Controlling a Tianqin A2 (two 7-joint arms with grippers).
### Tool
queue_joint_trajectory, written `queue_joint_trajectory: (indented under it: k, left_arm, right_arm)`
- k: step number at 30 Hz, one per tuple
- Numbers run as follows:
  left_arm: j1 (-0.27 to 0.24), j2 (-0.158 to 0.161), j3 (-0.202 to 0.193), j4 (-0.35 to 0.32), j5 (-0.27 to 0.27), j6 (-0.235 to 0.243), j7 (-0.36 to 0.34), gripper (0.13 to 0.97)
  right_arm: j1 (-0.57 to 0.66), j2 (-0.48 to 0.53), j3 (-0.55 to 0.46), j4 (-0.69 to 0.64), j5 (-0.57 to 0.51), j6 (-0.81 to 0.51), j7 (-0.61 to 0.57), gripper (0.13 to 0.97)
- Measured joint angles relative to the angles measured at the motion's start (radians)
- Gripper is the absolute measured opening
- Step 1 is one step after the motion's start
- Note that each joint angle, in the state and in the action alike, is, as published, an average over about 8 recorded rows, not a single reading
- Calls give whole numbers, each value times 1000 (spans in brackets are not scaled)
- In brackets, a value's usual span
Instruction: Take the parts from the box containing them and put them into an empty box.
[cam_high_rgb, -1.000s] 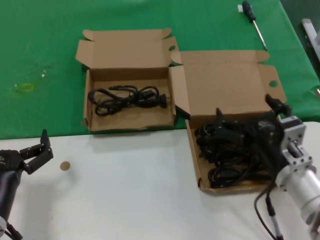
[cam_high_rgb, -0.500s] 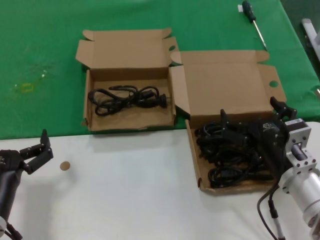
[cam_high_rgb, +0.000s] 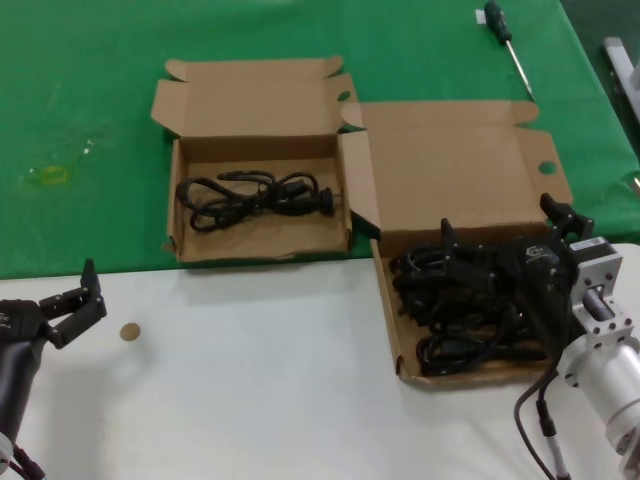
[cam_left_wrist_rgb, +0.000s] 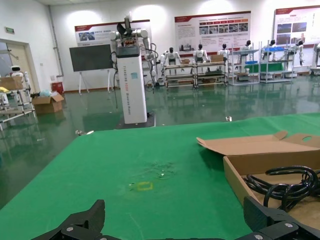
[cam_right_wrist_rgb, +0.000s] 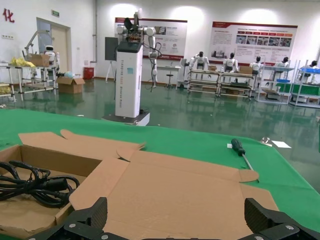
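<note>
The right claw hangs low over the larger cardboard box, its fingers spread wide apart and gripping nothing; one black finger stands above the middle of the heap, the other near the box's right wall. Beneath it the tangled black power cords fill that box almost from wall to wall, leaving little bare cardboard around them. The box's tall lid stands open behind, and its angled side flap leans toward the smaller box, touching or nearly touching that box's right wall.

The smaller box sits on the green cloth, lid folded back, with one looped cord lying across its floor and bare cardboard in front of and behind it.

The left claw waits at the near left edge of the white bench, well apart from both boxes, fingers released and empty. A small brown disc lies just beside it. Between the two arms the white surface is open.

A screwdriver lies on the cloth beyond the larger box's lid.
</note>
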Motion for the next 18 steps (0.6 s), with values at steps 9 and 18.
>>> queue_joint_trajectory:
  k: [9, 18]
  left_arm:
    - [0, 0, 0, 0, 0, 0, 0, 966]
    - [0, 0, 0, 0, 0, 0, 0, 966]
  right_arm:
    - [0, 0, 0, 0, 0, 0, 0, 966]
    - [0, 0, 0, 0, 0, 0, 0, 966]
